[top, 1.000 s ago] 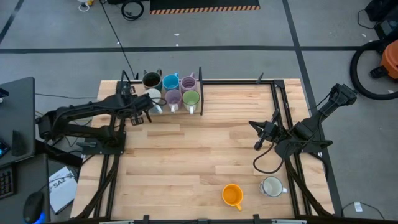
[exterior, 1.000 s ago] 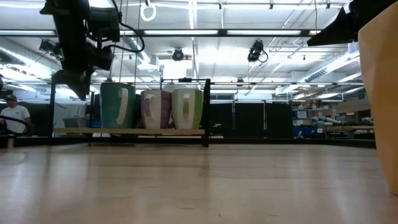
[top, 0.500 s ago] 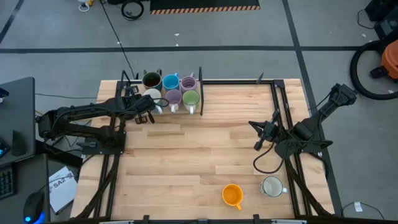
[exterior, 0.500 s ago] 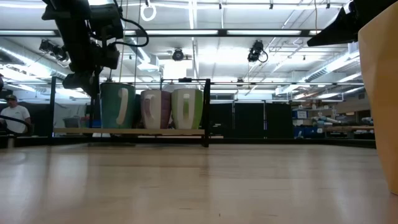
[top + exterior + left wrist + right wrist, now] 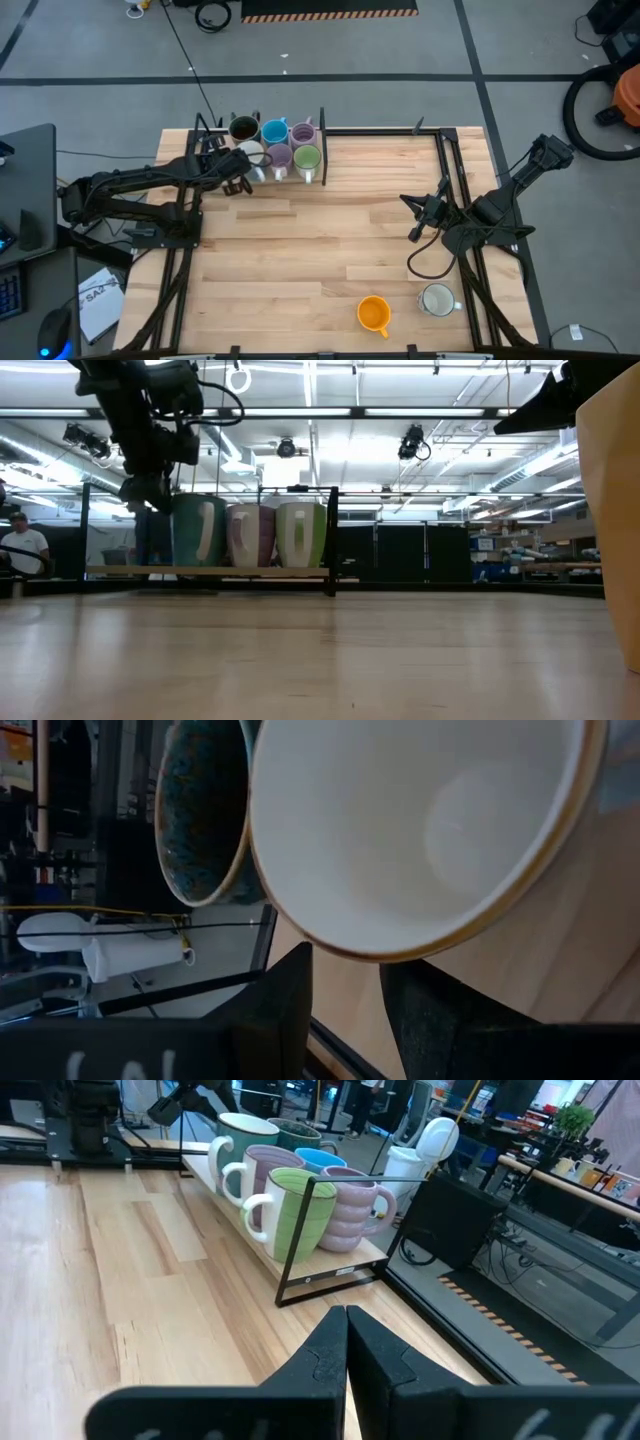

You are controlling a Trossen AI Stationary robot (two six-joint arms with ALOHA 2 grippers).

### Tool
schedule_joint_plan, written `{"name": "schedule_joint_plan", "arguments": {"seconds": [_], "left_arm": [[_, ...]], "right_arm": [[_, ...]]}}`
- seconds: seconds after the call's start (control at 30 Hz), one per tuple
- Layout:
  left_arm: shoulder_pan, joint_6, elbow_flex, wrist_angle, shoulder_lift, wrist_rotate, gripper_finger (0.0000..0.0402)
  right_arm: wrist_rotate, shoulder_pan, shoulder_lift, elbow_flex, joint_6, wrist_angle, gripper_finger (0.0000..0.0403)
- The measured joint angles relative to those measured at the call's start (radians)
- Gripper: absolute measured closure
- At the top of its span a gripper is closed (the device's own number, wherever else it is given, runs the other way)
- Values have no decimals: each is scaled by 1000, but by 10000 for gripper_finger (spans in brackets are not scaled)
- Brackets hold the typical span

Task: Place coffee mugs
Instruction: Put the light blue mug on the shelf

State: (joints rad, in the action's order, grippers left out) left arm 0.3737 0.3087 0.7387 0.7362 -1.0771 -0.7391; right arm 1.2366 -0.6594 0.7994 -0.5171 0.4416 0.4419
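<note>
White mug: left fingers just outside rim, not gripping; right fingers together.

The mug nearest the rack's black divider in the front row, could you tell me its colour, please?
Green mug, with a white handle; the right wrist view shows it best.

A vacuum cleaner stands on the floor beside the table

Robotics lab: floor tape, ceiling striplights (workbenches behind).
</note>
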Motion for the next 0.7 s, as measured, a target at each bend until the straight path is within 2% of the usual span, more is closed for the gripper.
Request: {"name": "schedule_joint_plan", "arguments": {"seconds": [0.3, 0.5, 0.63, 0.7], "left_arm": [[0, 0, 0, -24, 0, -1, 277], [-35, -37, 0, 18, 14, -45, 277], [-81, -154, 27, 120, 21, 14, 277], [-107, -225, 48, 161, 22, 87, 277]], "right_arm": [[0, 0, 0, 0, 0, 0, 391], [0, 0, 0, 0, 0, 0, 391], [1, 0, 0, 0, 0, 0, 391], [4, 2, 0, 0, -9, -1, 391]]}}
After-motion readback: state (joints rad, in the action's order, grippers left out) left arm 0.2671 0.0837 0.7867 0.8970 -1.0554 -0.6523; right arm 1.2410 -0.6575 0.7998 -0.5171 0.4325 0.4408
